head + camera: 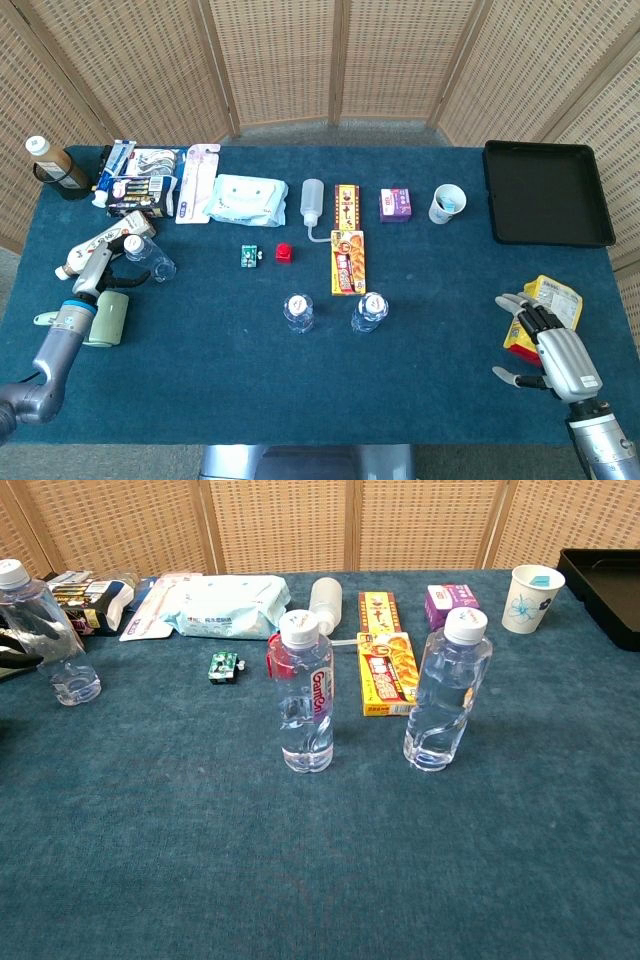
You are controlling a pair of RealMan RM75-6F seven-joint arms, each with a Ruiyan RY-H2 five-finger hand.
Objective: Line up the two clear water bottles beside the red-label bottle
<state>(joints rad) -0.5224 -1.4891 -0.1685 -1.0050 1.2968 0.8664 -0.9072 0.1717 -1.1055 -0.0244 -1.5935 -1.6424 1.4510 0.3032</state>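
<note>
The red-label bottle (298, 311) (306, 694) stands upright near the table's middle. One clear water bottle (369, 311) (446, 690) stands just right of it. The other clear bottle (150, 258) (48, 634) stands far off at the left. My left hand (104, 272) is close beside that bottle's left side with its fingers apart; the chest view shows only dark fingertips (14, 650) at the frame's edge. I cannot tell whether they touch the bottle. My right hand (551, 346) hovers open at the front right, holding nothing.
A yellow snack bag (550, 302) lies by my right hand. A black tray (548, 195) sits at the back right. Paper cup (447, 203), purple box (396, 204), yellow boxes (347, 260), squeeze bottle (312, 200) and wipes pack (245, 198) line the back. A pale green device (105, 318) lies under my left forearm.
</note>
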